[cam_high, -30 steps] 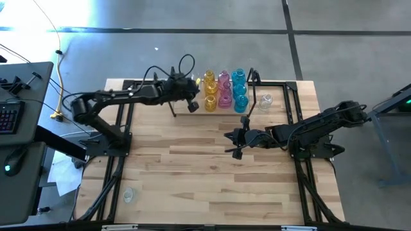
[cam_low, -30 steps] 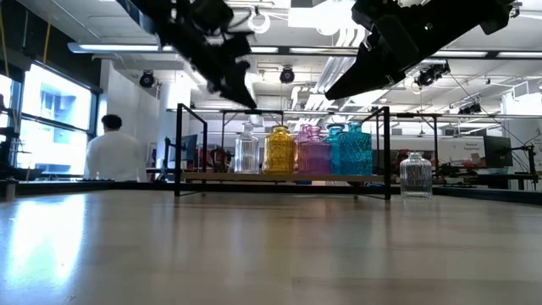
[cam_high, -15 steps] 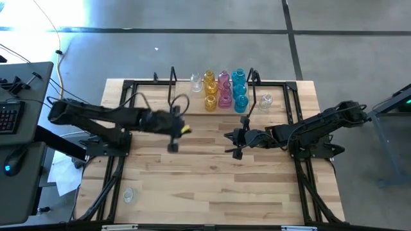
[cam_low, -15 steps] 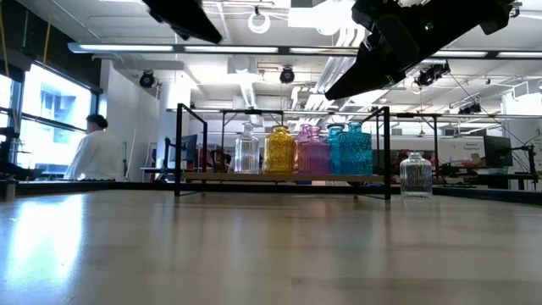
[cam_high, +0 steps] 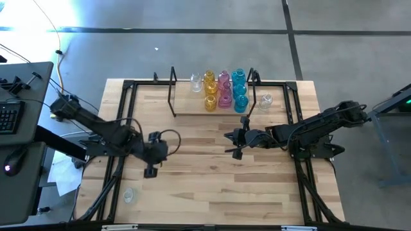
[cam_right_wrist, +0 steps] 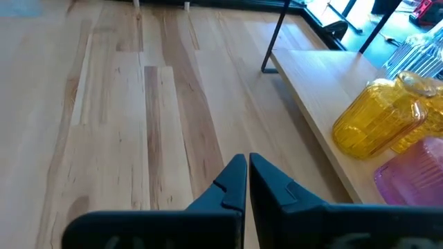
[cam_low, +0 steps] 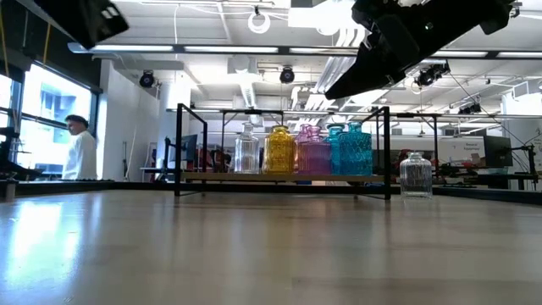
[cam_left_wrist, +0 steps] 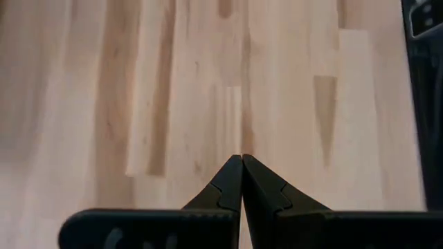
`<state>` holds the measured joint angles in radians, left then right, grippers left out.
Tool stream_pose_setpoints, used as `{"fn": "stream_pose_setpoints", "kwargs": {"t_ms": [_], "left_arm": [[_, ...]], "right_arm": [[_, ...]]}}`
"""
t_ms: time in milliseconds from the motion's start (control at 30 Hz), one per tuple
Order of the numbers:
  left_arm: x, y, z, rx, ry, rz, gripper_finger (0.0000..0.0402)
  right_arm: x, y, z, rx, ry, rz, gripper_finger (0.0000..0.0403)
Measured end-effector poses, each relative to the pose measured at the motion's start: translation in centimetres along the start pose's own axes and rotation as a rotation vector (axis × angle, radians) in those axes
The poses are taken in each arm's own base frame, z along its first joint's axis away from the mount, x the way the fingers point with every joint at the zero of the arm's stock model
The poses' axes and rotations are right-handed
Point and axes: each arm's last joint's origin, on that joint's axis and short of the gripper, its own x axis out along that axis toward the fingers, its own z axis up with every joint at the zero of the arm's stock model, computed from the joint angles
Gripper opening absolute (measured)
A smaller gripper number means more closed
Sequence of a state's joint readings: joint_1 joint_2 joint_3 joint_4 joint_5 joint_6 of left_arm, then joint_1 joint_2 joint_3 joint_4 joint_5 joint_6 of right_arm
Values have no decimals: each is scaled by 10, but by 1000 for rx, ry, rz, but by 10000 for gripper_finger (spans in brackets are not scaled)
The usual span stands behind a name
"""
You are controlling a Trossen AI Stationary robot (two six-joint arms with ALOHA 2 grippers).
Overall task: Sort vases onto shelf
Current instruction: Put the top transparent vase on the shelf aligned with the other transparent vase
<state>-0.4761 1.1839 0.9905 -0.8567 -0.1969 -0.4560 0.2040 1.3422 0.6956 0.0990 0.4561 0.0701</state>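
Observation:
The shelf (cam_high: 186,106) stands at the table's far middle. On it stand a clear vase (cam_high: 196,83) and rows of yellow vases (cam_high: 210,90), pink vases (cam_high: 224,91) and cyan vases (cam_high: 239,90), all upright on their bases. Another clear vase (cam_high: 266,101) stands on the table just right of the shelf, and one more (cam_high: 128,194) near the table's near left corner. My left gripper (cam_high: 149,172) hangs shut over bare wood at the table's left middle (cam_left_wrist: 241,160). My right gripper (cam_high: 228,142) is shut and empty above the table's middle, near the shelf's front (cam_right_wrist: 247,160).
Black frame rods (cam_high: 119,160) run along the table's left and right sides by the arm bases. A desk with a keyboard (cam_high: 9,115) stands left of the table. In the low view a person (cam_low: 80,152) stands far off in the room.
My left gripper has swung from the shelf's left end toward the table's near left, staying shut and tipping further down. The clear vase at the shelf's left end now shows uncovered. The person in the room behind has walked left.

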Motion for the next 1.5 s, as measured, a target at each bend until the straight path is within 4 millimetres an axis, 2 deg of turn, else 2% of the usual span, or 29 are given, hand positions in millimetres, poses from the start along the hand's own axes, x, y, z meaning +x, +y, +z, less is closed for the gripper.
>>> {"fn": "stream_pose_setpoints", "kwargs": {"t_ms": [133, 333, 467, 633, 800, 933, 1067, 1200, 1333, 1500], "left_arm": [[-2, -13, -7, -41, 8, -15, 0], [-3, -27, -11, -1, -100, 29, 0], [14, -29, -16, 38, -180, -25, 0], [48, -21, -22, 65, -331, -155, 0], [72, 3, -26, 72, -634, -258, 0], [80, 33, -35, 65, -854, -275, 0], [81, 60, -43, 52, -975, -216, 0], [81, 82, -40, 84, -999, -175, 0], [79, 101, -38, 152, -1021, -175, 0], [74, 125, -38, 183, -1051, -144, 0]], "right_arm": [[-4, 3, -4, -27, 35, -17, 0], [-32, 3, -8, -35, 63, -242, 0], [-46, -2, -20, 10, 12, -293, 0], [-55, -14, -41, 106, -136, -233, 0], [-72, -30, -43, 185, -259, -230, 0], [-90, -47, -36, 280, -304, -342, 0], [-101, -66, -36, 327, -311, -470, 0], [-101, -83, -42, 364, -261, -569, 5], [-94, -101, -57, 464, -167, -693, 46], [-89, -123, -71, 615, -79, -749, 137]]}}
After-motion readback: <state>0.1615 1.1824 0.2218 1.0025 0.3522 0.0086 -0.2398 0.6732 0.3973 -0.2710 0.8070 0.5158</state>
